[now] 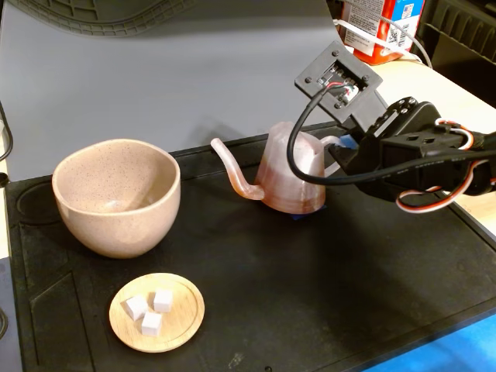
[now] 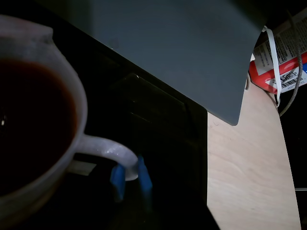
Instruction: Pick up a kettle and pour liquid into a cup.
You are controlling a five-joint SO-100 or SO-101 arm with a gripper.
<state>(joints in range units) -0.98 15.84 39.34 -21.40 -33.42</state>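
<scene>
The pink ribbed kettle [image 1: 291,174] stands upright on the black mat [image 1: 310,287], its thin spout pointing left toward the cup [image 1: 116,198]. The cup is a large speckled beige bowl, about a spout's length from the spout tip. My gripper [image 1: 341,147] reaches in from the right at the kettle's whitish loop handle [image 1: 330,142]. In the wrist view the two blue fingertips [image 2: 117,179] press against both sides of the handle [image 2: 108,151], so the gripper [image 2: 130,179] is shut on it. Dark reddish liquid [image 2: 29,120] fills the kettle [image 2: 72,96].
A small wooden dish [image 1: 180,316] with three white cubes lies in front of the cup. A grey backdrop sheet [image 1: 194,70] rises behind the mat. A red carton [image 1: 380,27] stands at the back right on the pale wooden table [image 2: 244,167].
</scene>
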